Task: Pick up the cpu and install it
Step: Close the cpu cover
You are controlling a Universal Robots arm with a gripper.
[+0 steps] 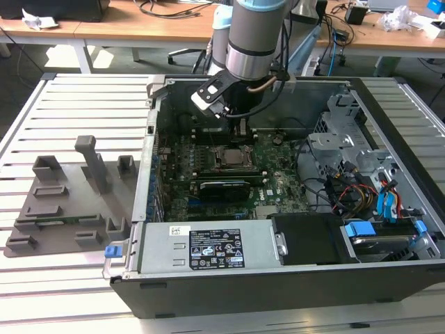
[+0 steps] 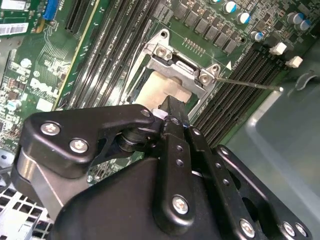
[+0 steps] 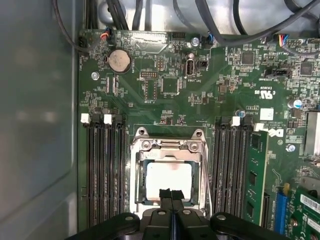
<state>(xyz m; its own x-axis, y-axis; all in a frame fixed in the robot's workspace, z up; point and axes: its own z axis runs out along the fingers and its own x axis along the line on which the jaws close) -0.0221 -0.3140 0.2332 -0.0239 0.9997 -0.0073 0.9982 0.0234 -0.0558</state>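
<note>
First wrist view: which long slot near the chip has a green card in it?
It's the slot holding the green card, on the side of the chip toward the blue connector, past the empty slots there. All others are bare black.

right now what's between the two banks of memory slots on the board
In the first wrist view, the socket frame lies between the memory slots, the cpu inside it; the gripper, fingers shut, overlaps the cpu's edge.
</note>
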